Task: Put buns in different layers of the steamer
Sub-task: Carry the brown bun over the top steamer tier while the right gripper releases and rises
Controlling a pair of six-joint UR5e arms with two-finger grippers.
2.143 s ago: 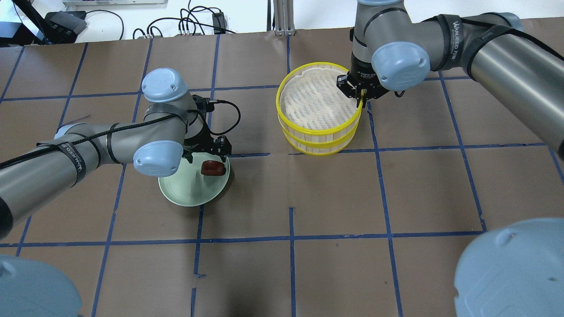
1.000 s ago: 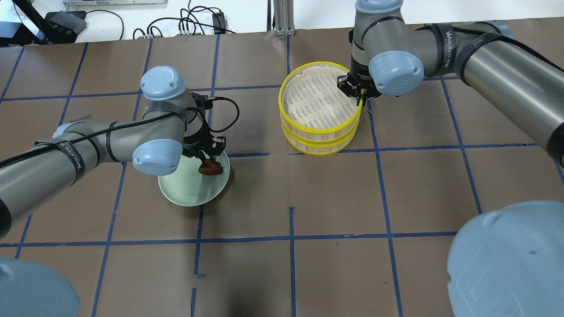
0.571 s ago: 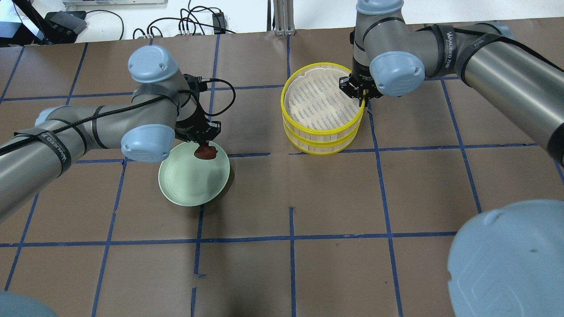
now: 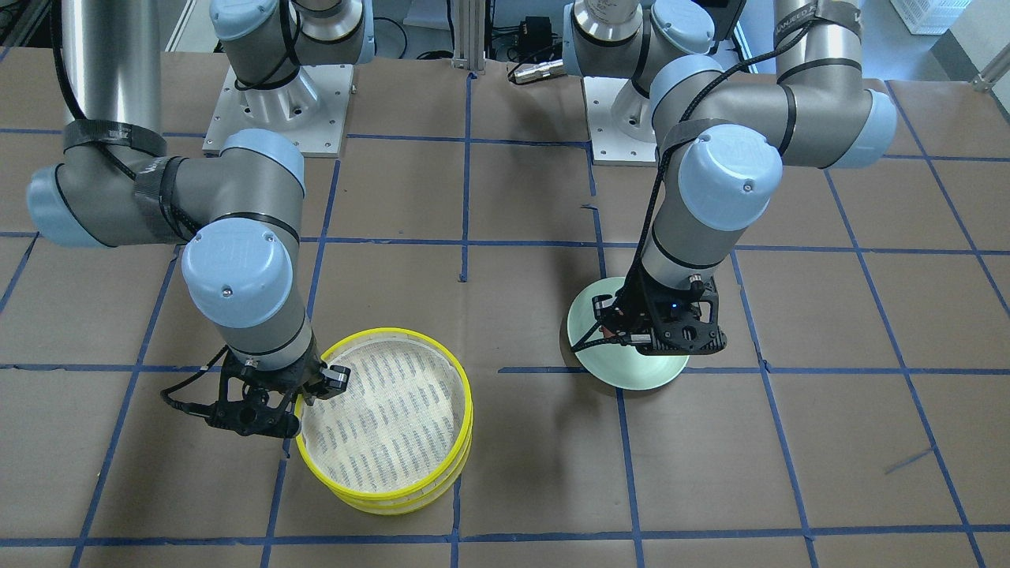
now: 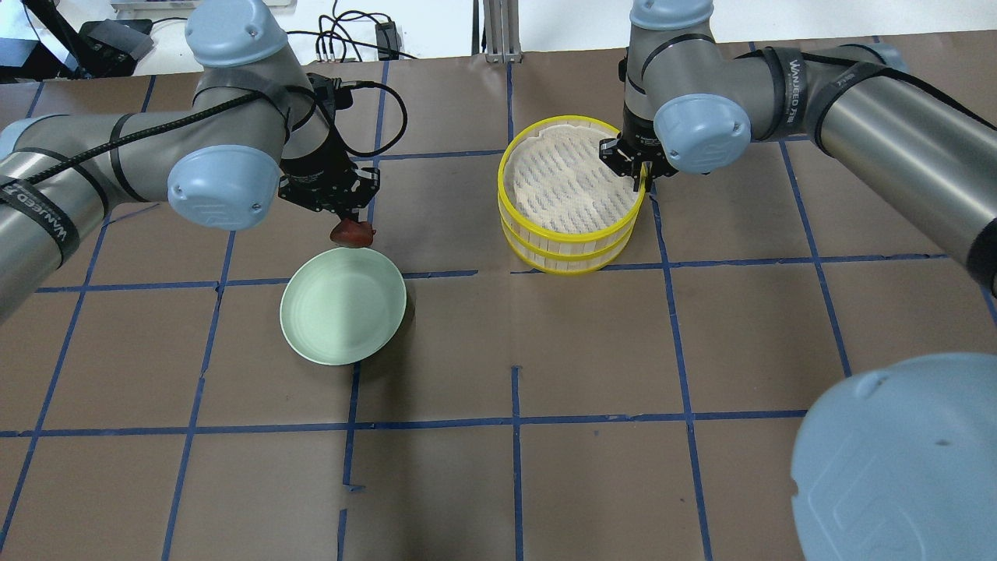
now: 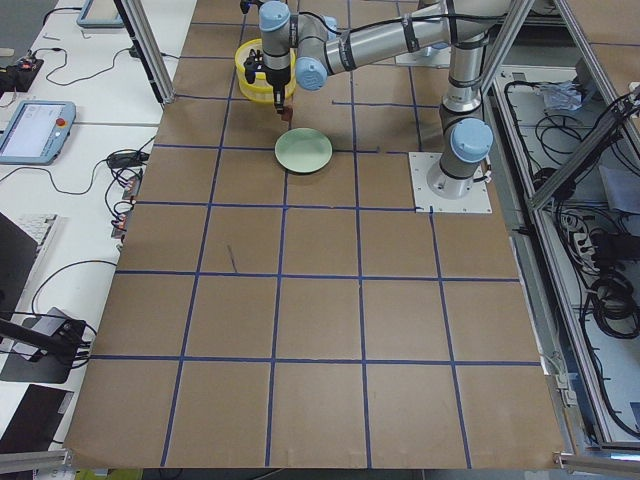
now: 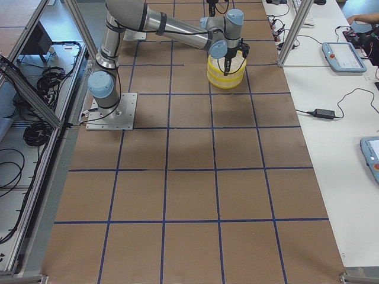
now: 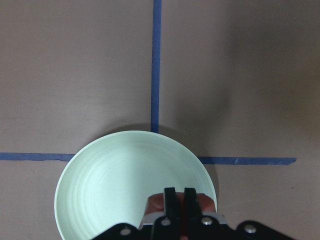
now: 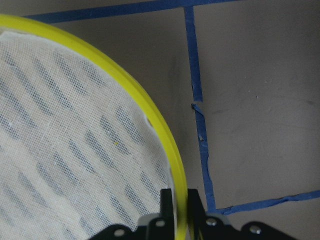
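My left gripper is shut on the dark reddish-brown bun and holds it in the air over the far edge of the pale green plate. In the left wrist view the bun sits between the closed fingers, above the plate. The stacked steamer layers have yellow rims, and the top mesh floor is bare. My right gripper is shut on the top layer's yellow rim at its right side. The white bun shows in no view.
The brown table carries a grid of blue tape lines. Cables lie beyond its far edge. The plate holds nothing. The steamer stands about one grid square to the plate's right in the overhead view.
My left gripper closed on the reddish-brown bun, lifted it off the plate and carried it toward the far left. My right gripper stayed on the rim; the steamer's top layer shifted slightly right.
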